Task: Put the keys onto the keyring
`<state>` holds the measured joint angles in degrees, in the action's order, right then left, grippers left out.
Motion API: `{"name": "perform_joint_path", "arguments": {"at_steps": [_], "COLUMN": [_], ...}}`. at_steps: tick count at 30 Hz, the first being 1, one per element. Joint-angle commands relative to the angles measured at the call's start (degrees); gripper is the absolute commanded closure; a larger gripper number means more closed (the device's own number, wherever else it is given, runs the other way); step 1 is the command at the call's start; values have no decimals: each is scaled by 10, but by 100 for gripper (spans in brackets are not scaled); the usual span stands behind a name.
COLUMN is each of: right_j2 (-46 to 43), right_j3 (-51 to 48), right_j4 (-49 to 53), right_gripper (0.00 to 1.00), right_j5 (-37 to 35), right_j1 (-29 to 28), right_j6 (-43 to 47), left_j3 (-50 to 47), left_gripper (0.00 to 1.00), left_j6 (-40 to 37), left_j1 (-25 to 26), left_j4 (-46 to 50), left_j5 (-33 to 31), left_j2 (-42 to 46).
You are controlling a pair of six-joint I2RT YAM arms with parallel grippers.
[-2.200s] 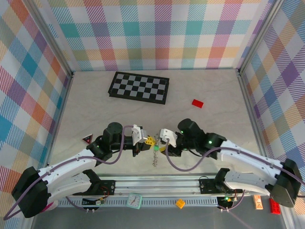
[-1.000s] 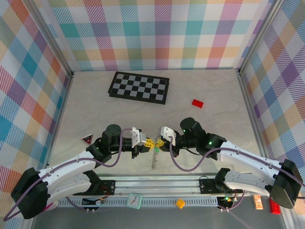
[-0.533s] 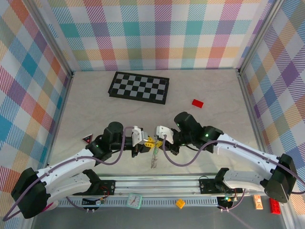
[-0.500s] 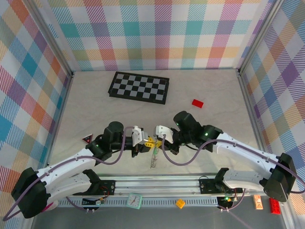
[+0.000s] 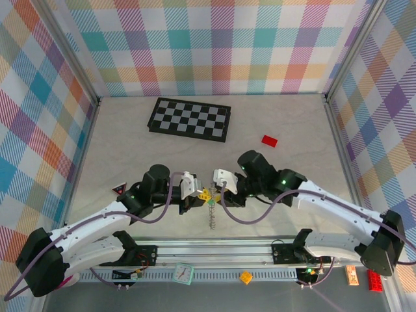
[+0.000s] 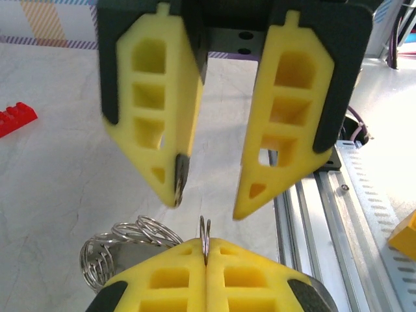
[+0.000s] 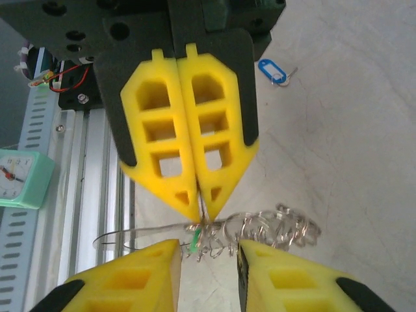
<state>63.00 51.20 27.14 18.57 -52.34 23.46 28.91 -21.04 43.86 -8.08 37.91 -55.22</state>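
My left gripper (image 6: 207, 246) is shut on a loop of the grey wire keyring (image 6: 205, 229), held above the table near its front edge. Coiled wire rings (image 7: 279, 227) trail from the grip, and a thin wire loop (image 7: 117, 237) sticks out the other way. A small green key (image 7: 194, 244) hangs in the tangle just under the left gripper (image 7: 203, 218). My right gripper (image 7: 208, 250) faces it, open, with a finger on either side of the tangle and touching nothing. From above, the keyring (image 5: 210, 216) dangles between the left gripper (image 5: 203, 194) and the right gripper (image 5: 219, 188). A blue key (image 7: 272, 70) lies on the table.
A chequered board (image 5: 190, 119) lies at the back, a red flat brick (image 5: 269, 140) to its right. A red-and-black triangle (image 5: 119, 190) sits by the left arm. The metal rail (image 5: 214, 250) runs along the front, with a small teal clock (image 5: 184, 273) and a yellow brick (image 5: 246, 277) below it.
The right gripper's jaws are a little closer together. The hanging wire still dangles coiled from the left gripper.
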Motion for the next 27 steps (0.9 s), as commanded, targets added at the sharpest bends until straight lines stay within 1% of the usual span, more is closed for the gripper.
{"name": "perform_joint_path", "arguments": {"at_steps": [1, 5, 10, 14, 21, 24, 27], "right_j2": [-26, -45, -37, -23, -4, 0, 1], "right_j3": [-48, -104, -146, -160, -174, -177, -179], "right_j4": [-57, -130, -212, -258, -315, -326, -332], "right_gripper": [70, 70, 67, 64, 63, 67, 73], "right_j5": [1, 9, 26, 33, 69, 72, 71], "right_j1": [0, 0, 0, 0, -1, -1, -1], "right_j6": [-54, -87, -110, -118, -131, -134, -135], "left_j3": [-16, -24, -30, -37, -39, -39, -39], "left_gripper": [100, 100, 100, 100, 100, 100, 100], "left_j6": [31, 41, 55, 62, 68, 68, 70], "left_j1": [4, 4, 4, 3, 4, 4, 4], "left_j4": [-72, -93, -111, -124, -134, -136, -140], "left_j5": [6, 6, 5, 5, 5, 4, 1], "left_j2": [14, 18, 22, 26, 26, 26, 25]}}
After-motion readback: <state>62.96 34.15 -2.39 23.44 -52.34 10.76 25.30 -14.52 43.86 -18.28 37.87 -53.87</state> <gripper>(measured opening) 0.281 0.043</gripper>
